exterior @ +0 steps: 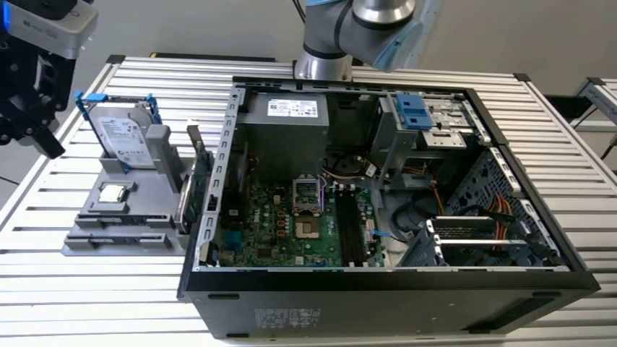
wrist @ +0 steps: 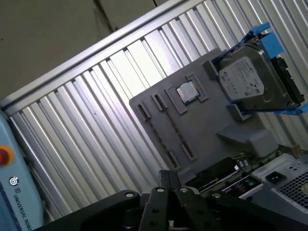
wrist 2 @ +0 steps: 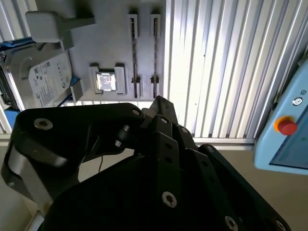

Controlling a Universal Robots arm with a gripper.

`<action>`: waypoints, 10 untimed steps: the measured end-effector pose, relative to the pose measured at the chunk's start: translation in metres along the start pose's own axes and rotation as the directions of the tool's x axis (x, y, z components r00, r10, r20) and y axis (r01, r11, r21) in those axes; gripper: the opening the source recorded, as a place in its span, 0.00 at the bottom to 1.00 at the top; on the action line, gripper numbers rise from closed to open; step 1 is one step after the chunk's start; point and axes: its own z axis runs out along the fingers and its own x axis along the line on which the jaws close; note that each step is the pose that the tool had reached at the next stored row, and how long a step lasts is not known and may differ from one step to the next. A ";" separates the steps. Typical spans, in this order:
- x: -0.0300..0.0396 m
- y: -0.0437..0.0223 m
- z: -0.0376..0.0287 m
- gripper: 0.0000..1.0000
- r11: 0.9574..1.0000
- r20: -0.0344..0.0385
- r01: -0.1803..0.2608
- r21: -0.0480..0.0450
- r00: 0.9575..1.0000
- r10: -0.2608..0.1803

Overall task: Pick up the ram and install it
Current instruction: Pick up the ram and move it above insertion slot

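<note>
- Closest to me is the open computer case point(exterior: 386, 303), lying on its side on the ribbed metal table point(exterior: 97, 289) with its green board point(exterior: 279, 224) facing up.
- Just beside the case's wall on the exterior view's left is a grey holder point(exterior: 106, 238).
- Two ram point(exterior: 196, 188) sticks stand on their long edges in the slots at the front of the holder, nearer to me than the chip. Nothing grips them.
- On the holder, a small square silver chip point(exterior: 114, 193) lies flat in its pocket.
- Behind the chip, the silver drive point(exterior: 126, 137) in its blue frame leans upright.
- Farther back and higher, at the exterior view's left, the black gripper point(exterior: 43, 141) hangs above the table edge, near the drive and well apart from the ram.
- In both wrist views its fingers point(wrist: 163, 180) meet at one tip, pressed together with nothing between them.
- At the far side of the table, behind the case, the arm point(exterior: 376, 22) rises.
</note>
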 end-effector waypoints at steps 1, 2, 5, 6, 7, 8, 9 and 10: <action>0.0000 0.0000 0.0000 0.00 1.000 0.000 0.014 0.000 1.000 -0.014; 0.0000 0.0000 0.0000 0.00 1.000 0.000 0.025 0.000 1.000 -0.025; 0.0000 0.0001 0.0000 0.00 0.999 -0.001 0.038 0.000 0.999 -0.038; 0.0000 0.0000 0.0001 0.00 0.999 0.000 0.038 0.000 0.999 -0.038; 0.0000 0.0001 0.0000 0.00 0.999 -0.001 0.038 0.000 0.999 -0.038; 0.0000 0.0000 0.0000 0.00 0.999 -0.001 0.038 0.000 0.999 -0.038; 0.0000 0.0000 0.0001 0.00 0.999 0.000 0.038 0.000 0.999 -0.038; 0.0000 0.0001 0.0000 0.00 0.999 -0.001 0.039 0.000 0.999 -0.039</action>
